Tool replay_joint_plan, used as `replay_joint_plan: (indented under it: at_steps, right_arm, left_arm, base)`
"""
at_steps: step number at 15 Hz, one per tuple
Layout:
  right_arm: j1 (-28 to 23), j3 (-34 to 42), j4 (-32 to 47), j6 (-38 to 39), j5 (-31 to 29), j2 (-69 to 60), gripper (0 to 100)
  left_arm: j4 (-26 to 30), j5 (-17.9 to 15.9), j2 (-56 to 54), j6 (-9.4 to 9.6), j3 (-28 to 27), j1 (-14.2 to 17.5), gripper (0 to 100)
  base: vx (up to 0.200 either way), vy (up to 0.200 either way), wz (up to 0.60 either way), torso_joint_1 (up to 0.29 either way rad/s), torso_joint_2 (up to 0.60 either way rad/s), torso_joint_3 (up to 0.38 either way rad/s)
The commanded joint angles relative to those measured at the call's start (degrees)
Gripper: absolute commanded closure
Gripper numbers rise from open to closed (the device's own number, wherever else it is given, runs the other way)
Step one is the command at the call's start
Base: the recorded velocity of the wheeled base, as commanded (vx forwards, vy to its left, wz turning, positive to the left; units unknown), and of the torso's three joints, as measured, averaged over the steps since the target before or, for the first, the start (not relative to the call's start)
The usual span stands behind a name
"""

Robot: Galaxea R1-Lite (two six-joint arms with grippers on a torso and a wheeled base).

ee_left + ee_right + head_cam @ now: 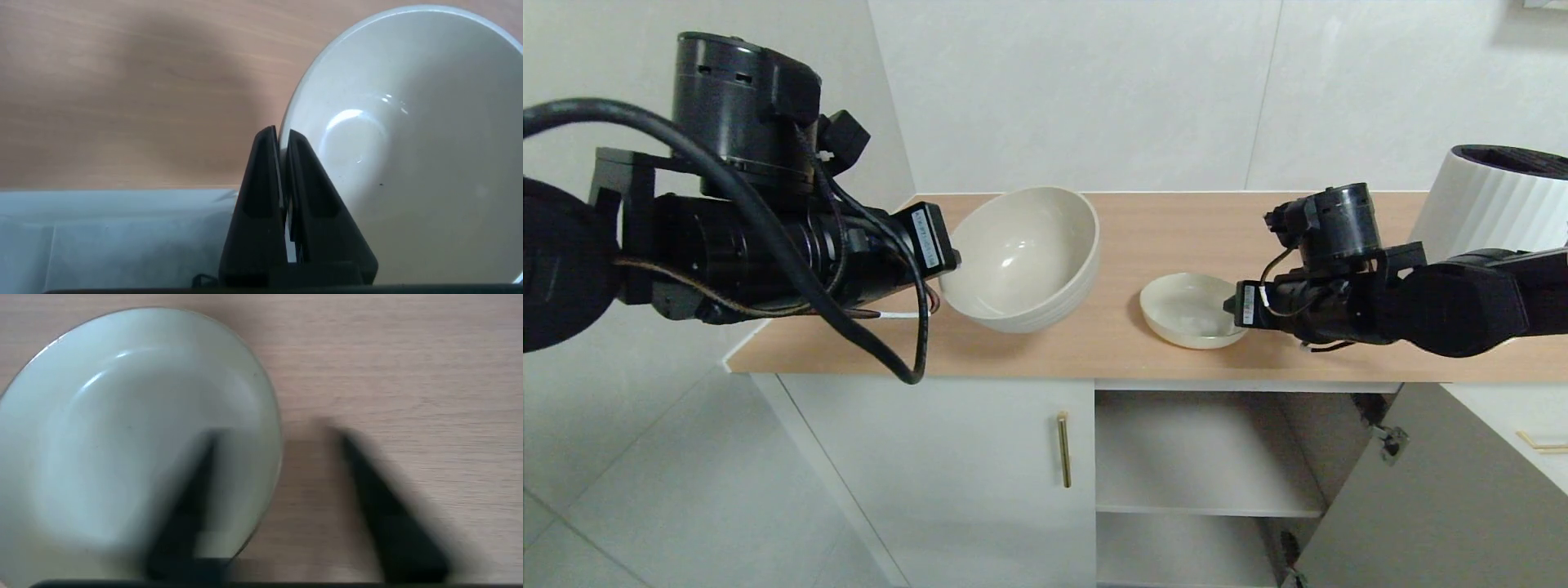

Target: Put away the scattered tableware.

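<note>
Holds the left arm [768,245] out level from the left side, left gripper [283,139] pinched tight on the rim of the tilted big bowl [409,147]. Holds the right arm [1462,302] low from the right side, right gripper [274,441] spread wide astride the edge of the small dish [122,416], one finger inside, one outside
</note>
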Motion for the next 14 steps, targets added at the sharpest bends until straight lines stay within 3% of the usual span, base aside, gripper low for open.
replay_joint_plan:
  at_steps: [1,3,7,9,11,14]
  right_arm:
    - [-0.01,-0.1,-0.1,0.12,0.14,0.33,100]
    - [-0.01,-0.1,-0.19,0.12,0.14,-0.03,100]
    - [-0.45,0.34,0.42,1.53,1.72,-6.44,100]
    - [-0.63,0.34,3.94,3.11,3.92,-8.9,100]
    - [-0.63,0.6,10.53,6.18,11.3,-14.53,100]
    - [-0.19,4.91,16.42,6.71,17.36,-21.65,100]
  left_arm:
    - [-0.02,-0.07,-0.83,-0.07,0.11,0.0,100]
    - [-0.02,-0.07,-1.18,0.01,0.37,0.0,100]
    - [-2.13,-4.56,-5.4,0.1,5.21,0.0,100]
    - [-2.22,-4.56,-6.45,0.1,6.35,0.0,100]
    - [-2.22,-4.56,-7.42,0.1,8.11,0.0,100]
    - [-2.22,-4.56,-9.7,0.01,10.04,0.0,100]
  base:
    - [0.0,0.0,0.0,0.0,0.0,0.0]
    - [0.0,0.0,0.0,0.0,0.0,0.0]
    - [0.0,0.0,0.0,0.0,0.0,0.0]
    - [0.0,0.0,0.0,0.0,0.0,0.0]
    - [0.0,0.0,0.0,0.0,0.0,0.0]
    - [0.0,0.0,0.0,0.0,0.0,0.0]
